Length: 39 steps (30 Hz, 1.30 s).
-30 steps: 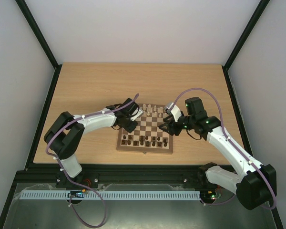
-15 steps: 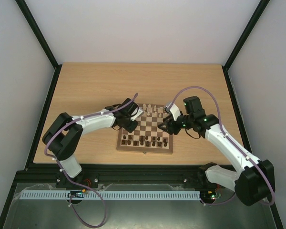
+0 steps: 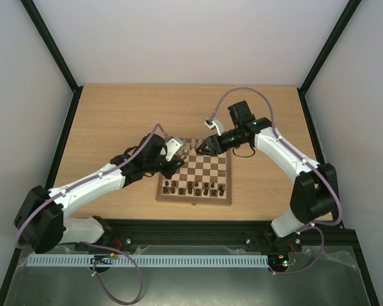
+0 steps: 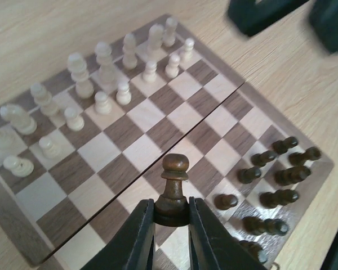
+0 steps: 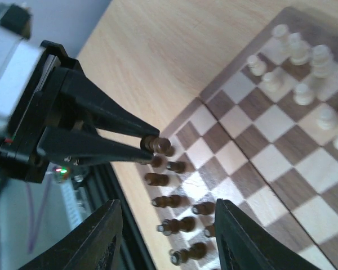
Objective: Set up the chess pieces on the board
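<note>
The board (image 3: pixel 195 201) lies mid-table. Pale chess pieces (image 4: pixel 104 67) stand on its far rows and dark pieces (image 3: pixel 195 187) on its near rows. My left gripper (image 4: pixel 170 216) is shut on the base of a dark brown pawn (image 4: pixel 174 188) and holds it above the board's middle squares (image 4: pixel 96 152). It hovers over the board's left part in the top view (image 3: pixel 177 167). My right gripper (image 5: pixel 169 225) is open and empty above the board's far side (image 3: pixel 200 149). The right wrist view shows the left gripper (image 5: pixel 149 143), the held pawn (image 5: pixel 159 144) and dark pieces (image 5: pixel 183 224) below.
Bare wooden table (image 3: pixel 115 115) surrounds the board. A black frame rail (image 3: pixel 64 134) runs along each table side. The two grippers face each other closely over the board.
My right arm swung from the board's right side to its far edge. My left arm stretched out and its elbow moved left; its gripper stays over the board's left part.
</note>
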Each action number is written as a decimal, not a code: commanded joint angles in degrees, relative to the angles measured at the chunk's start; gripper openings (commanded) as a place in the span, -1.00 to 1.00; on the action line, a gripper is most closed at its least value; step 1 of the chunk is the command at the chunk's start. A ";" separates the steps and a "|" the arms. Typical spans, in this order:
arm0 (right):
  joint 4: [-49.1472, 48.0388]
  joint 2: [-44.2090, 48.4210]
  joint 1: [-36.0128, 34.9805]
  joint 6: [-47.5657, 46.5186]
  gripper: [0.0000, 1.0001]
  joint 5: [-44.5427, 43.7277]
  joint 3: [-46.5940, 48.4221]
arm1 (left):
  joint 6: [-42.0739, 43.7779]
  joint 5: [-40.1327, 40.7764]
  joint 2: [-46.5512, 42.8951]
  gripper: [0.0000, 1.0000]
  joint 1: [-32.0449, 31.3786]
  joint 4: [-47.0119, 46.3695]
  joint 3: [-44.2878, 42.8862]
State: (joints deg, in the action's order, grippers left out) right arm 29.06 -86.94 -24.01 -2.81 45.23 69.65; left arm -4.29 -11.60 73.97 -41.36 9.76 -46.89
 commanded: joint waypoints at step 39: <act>3.38 -14.87 -1.77 6.98 -0.42 21.23 5.57 | -0.27 -9.45 -3.51 -0.65 -0.56 -6.50 1.81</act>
State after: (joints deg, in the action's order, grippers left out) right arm 32.45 -100.53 -26.44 3.27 64.20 73.67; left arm -4.54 -19.46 71.96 -41.63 4.60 -45.82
